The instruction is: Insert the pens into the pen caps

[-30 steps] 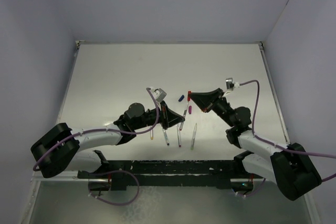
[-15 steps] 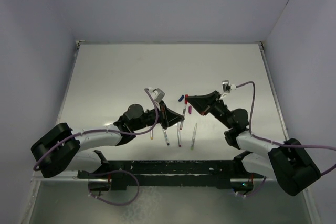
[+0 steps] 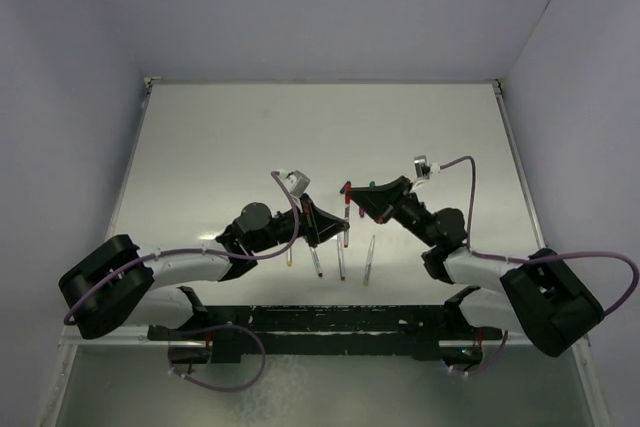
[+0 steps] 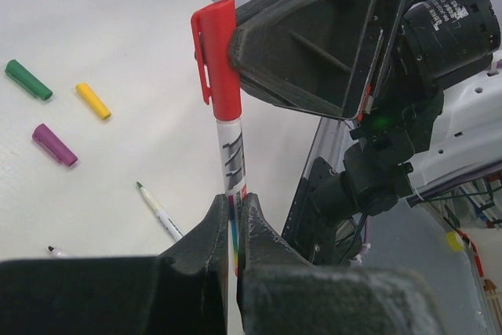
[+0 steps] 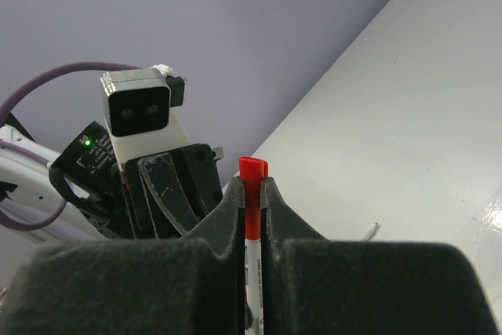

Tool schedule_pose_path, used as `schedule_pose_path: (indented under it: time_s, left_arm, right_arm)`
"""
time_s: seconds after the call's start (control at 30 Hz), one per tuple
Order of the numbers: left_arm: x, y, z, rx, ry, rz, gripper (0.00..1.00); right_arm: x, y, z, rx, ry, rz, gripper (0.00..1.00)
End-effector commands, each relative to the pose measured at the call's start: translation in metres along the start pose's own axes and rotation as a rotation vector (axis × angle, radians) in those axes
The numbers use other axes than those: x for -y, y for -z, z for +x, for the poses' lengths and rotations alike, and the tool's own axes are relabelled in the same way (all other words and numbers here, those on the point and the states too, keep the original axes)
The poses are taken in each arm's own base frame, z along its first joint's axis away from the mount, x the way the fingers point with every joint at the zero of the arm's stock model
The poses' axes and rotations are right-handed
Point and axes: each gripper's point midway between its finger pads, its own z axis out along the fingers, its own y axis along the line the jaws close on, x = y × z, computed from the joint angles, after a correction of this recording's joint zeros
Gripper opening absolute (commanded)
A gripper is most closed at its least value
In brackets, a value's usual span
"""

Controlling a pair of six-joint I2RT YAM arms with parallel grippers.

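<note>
Thin white pen gripped tight by left claw; glossy red cap, clipped, pinched by right claw, seated over pen.

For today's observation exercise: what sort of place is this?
Likely a robot lab bench: a white table walled by plain panels, with a left arm and right arm bolted at its near edge.
</note>
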Motion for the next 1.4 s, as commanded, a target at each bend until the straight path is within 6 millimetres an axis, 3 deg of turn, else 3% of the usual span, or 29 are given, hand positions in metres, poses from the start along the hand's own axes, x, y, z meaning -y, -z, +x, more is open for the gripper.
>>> schedule_pose_path:
  time_s: [0.0, 0.37, 1.0, 1.37]
  left_arm:
    - [0.037, 0.001, -0.068, 0.238, -0.065, 0.098, 0.0]
    - [0.023, 0.018, -0.1, 0.297, -0.179, -0.065, 0.0]
    - [0.017, 0.04, -0.143, 0.407, -0.245, -0.104, 0.0]
    - [0.0, 0.054, -0.144, 0.382, -0.253, -0.182, 0.0]
  right_arm:
    - [-0.007, 0.002, 0.031, -0.127, -0.003, -0.046, 0.0]
    - [0.009, 0.007, 0.064, -0.243, 0.042, 0.049, 0.0]
    - [0.036, 0.001, 0.131, -0.478, 0.072, 0.195, 0.0]
    - [0.033, -0.011, 0.133, -0.511, 0.13, 0.206, 0.0]
